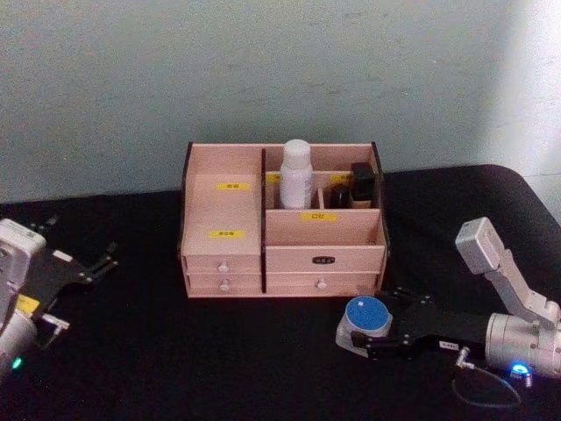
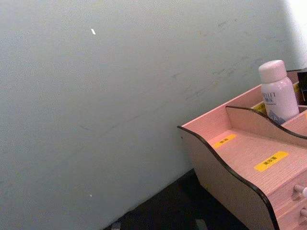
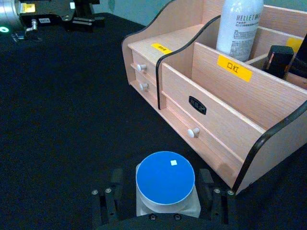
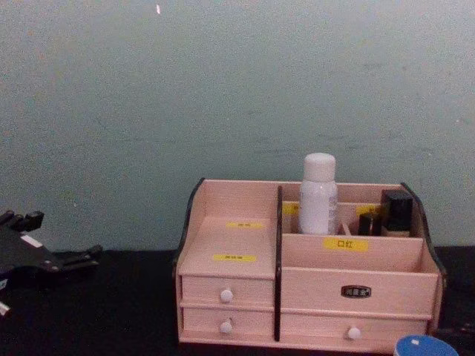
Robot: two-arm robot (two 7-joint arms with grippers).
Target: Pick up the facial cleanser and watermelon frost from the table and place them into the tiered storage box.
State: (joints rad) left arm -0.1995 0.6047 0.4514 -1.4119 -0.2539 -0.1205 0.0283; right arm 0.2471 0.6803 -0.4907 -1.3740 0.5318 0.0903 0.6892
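On the counter [image 1: 131, 351], the tiered storage box [image 1: 324, 230], beyond the right gripper [image 3: 162, 176], already holds the facial cleanser [image 1: 295, 174]. The watermelon frost [image 1: 365, 314] sits between that gripper's spread jaws, seemingly ungripped; an off-centre squeeze could skid it away. The left gripper [image 1: 103, 260] idles, jaws apart.

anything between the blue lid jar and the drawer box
No, just bare black table between the jar and the box, seen in the right wrist view.
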